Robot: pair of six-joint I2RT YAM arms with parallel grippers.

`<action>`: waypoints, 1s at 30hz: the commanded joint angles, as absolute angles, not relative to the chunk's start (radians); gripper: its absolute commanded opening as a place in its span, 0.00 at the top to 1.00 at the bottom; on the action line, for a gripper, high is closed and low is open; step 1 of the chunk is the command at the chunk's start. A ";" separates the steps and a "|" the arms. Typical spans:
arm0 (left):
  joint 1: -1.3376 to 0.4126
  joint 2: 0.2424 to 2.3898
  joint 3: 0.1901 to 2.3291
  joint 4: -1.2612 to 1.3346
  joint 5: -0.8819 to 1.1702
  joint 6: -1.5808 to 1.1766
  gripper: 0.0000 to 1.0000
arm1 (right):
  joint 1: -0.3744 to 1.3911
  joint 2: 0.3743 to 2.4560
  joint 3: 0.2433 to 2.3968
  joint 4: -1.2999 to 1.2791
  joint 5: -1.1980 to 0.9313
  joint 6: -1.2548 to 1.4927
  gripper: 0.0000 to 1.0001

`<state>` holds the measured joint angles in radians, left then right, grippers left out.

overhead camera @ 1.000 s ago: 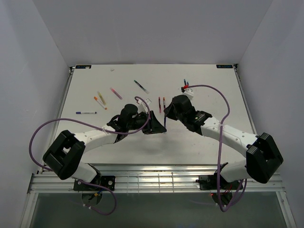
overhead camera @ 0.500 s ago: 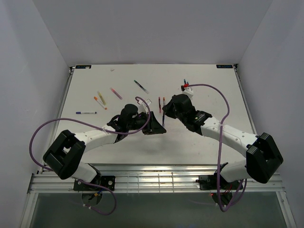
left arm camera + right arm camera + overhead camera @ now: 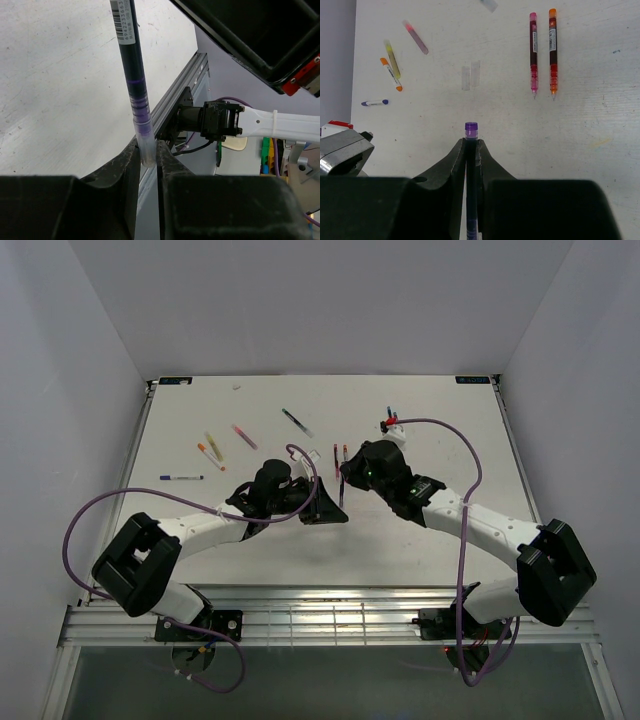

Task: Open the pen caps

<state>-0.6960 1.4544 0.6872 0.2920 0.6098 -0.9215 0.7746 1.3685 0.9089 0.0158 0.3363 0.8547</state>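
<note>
Left wrist view: left gripper [image 3: 147,156] clamps clear cap [image 3: 145,142] of purple pen [image 3: 131,70]. Right wrist view: right gripper [image 3: 471,147] clenched on pen barrel. Top view: neither grip discernible.

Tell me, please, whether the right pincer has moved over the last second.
Yes: the right pincer has edged slightly left, towards the loose pink pen.

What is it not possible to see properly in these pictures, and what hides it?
Left wrist view: the purple pen runs off the top edge, far end unseen; the clear cap has its tip showing between the left gripper's fingers.
Right wrist view: the pen runs off the bottom edge between the right gripper's fingers.
Top view: both grippers hide the pen's ends; red and blue items too small to name.
</note>
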 commanded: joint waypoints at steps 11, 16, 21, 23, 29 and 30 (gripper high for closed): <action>-0.698 1.437 0.690 0.290 0.595 -0.877 1.00 | 0.784 1.351 0.917 0.002 0.261 0.765 0.58; -0.696 1.440 0.695 0.278 0.581 -0.868 1.00 | 0.782 1.348 0.908 0.002 0.222 0.764 0.61; -0.698 1.436 0.713 0.255 0.560 -0.856 1.00 | 0.782 1.341 0.890 0.005 0.178 0.764 0.67; -0.695 1.436 0.718 0.239 0.548 -0.847 1.00 | 0.784 1.338 0.881 0.014 0.164 0.764 0.72; -0.684 1.428 0.732 0.207 0.523 -0.819 1.00 | 0.782 1.341 0.862 0.026 0.169 0.759 0.92; -0.683 1.425 0.730 0.206 0.522 -0.816 1.00 | 0.782 1.345 0.865 0.029 0.173 0.759 0.92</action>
